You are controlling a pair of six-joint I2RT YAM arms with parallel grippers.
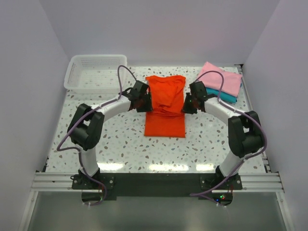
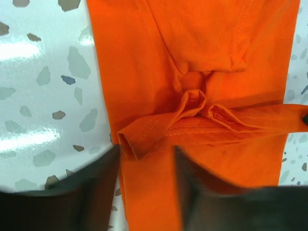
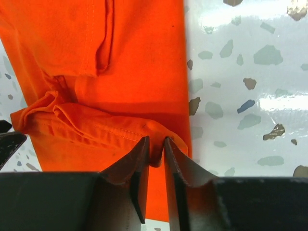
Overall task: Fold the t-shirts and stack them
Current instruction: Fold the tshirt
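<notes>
The orange-red t-shirt (image 1: 165,120) lies in the middle of the table, its near hem brought up in a bunched band across the middle. My left gripper (image 1: 144,102) is at its left edge. In the left wrist view (image 2: 144,161) its jaws stand wide apart over the shirt's edge (image 2: 192,48), with the hem corner just beyond the tips. My right gripper (image 1: 188,103) is at the right edge. In the right wrist view (image 3: 156,143) it is shut on a pinch of the shirt's hem (image 3: 130,72). The light pink t-shirt (image 1: 222,77) lies folded on the teal one (image 1: 227,98) at the back right.
A white mesh basket (image 1: 96,57) stands at the back left. The speckled table (image 1: 125,142) shows bare in front of the shirt. Grey walls close in on three sides.
</notes>
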